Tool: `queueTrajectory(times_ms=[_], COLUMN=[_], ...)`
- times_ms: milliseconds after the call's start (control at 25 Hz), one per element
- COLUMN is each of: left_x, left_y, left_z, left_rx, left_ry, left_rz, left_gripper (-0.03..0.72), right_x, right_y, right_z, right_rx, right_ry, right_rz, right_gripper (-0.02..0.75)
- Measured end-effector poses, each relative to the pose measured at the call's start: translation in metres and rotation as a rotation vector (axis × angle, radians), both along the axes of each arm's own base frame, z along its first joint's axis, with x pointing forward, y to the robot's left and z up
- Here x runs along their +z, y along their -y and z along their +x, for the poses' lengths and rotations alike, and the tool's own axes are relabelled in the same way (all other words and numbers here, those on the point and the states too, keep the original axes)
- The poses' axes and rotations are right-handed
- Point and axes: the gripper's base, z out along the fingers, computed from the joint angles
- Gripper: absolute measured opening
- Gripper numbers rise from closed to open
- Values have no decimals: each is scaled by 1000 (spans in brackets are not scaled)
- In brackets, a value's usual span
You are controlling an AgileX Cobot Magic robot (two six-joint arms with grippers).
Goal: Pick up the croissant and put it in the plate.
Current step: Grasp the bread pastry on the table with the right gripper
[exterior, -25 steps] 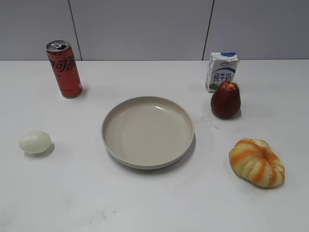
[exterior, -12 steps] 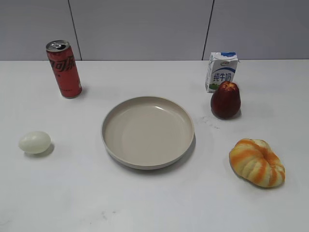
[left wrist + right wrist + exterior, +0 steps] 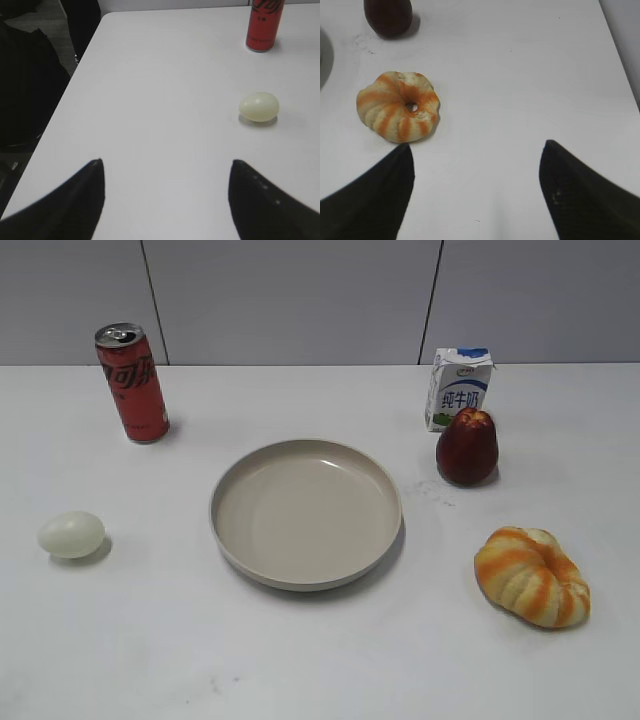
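The croissant [image 3: 532, 575], a puffy orange-and-cream striped ring, lies on the white table at the front right. In the right wrist view it [image 3: 398, 106] lies ahead and to the left of my right gripper [image 3: 478, 145], which is open and empty, apart from it. The beige plate [image 3: 385, 530] sits empty in the middle of the table; only a sliver of its rim [image 3: 324, 60] shows in the right wrist view. My left gripper [image 3: 167, 162] is open and empty over bare table near the left edge. Neither gripper shows in the exterior view.
A red cola can [image 3: 132, 383] stands at the back left. A pale egg [image 3: 71, 534] lies at the left, also in the left wrist view [image 3: 258, 106]. A milk carton [image 3: 459, 388] and a dark red fruit [image 3: 467, 446] stand behind the croissant. The table edge [image 3: 60, 100] runs along the left.
The egg has not visibly moved. Nothing else has visibly moved in the exterior view.
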Motion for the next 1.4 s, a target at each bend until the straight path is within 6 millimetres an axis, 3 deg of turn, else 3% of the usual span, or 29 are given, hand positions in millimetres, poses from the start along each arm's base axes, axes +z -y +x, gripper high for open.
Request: queueTrajectory(times_ms=[400,800,1200,1400], left_x=[0,0,0,0], left_y=[0,0,0,0], left_z=[0,0,0,0], left_rx=[0,0,0,0], left_ry=[0,0,0,0], left_rz=[0,0,0,0], left_gripper=[586,586,586,586], right_x=[-8,-31,-65,-95], right_y=[0,-21,-88,-95], right_z=[72,143,176,185], right_rx=[5,183,382,370], right_ry=[-252,-471,-633,-735], right_rz=[85,187,48,20], right_gripper=[589,589,589,589])
